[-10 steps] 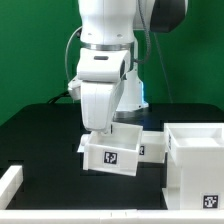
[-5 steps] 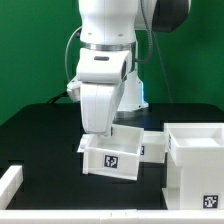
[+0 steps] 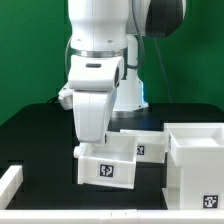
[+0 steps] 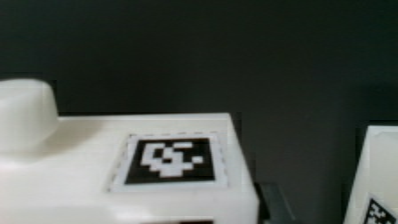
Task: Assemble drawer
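A low white tray box [image 3: 125, 168] with a black-and-white tag on its front sits at the lower middle of the exterior view. My gripper [image 3: 88, 144] comes down on its rear left wall and appears shut on it; the fingertips are hidden behind the wall. A second tray box [image 3: 147, 146] stands just behind it to the right. The large hollow casing [image 3: 196, 160] stands at the right edge. In the wrist view the held tray box [image 4: 71, 165] and its tag [image 4: 178, 160] take up the lower left, with one white finger [image 4: 25, 110] beside them.
A long thin white bar [image 3: 10, 184] lies at the exterior view's lower left on the black table [image 3: 40, 130]. A white edge with a tag [image 4: 381, 175] shows at the wrist view's side; I cannot tell which part it is.
My arm has moved toward the exterior view's left and lower, and the front tray box has moved with it, away from the casing and the second tray box.
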### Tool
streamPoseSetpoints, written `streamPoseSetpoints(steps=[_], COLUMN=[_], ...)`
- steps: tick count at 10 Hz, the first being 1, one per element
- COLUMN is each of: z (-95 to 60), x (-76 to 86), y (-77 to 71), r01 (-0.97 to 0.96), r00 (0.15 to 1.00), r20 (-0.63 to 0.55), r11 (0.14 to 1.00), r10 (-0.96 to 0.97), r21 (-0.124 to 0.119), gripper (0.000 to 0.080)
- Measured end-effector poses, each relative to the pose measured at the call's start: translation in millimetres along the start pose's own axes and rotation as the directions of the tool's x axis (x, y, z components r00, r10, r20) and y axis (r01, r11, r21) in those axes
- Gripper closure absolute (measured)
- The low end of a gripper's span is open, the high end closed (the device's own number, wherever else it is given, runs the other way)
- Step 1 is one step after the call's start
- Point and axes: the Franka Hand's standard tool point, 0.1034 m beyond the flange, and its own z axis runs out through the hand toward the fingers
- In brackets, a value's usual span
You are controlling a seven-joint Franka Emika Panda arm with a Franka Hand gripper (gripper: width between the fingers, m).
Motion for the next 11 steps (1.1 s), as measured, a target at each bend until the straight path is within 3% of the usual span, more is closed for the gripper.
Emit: streamPoseSetpoints(steps=[2,7,8,11], z=[3.2,4.9,10.5,12.8], x=[-3.7,-6.0,-6.9,-1.3], y=[8.8,9.0,11.1,16.0], r01=[0.010,0.008,0.031,0.039], r00=[1.000,1.000,1.000,0.999], r20=[-0.002,0.000,-0.002,-0.008], r11=[1.000,1.000,0.998,0.996], r10=[-0.010,-0.008,-0.031,-0.040], r21=[-0.011,-0.014,-0.046,-0.081], gripper=[0.0761,0.0761,0.0761,0.0761])
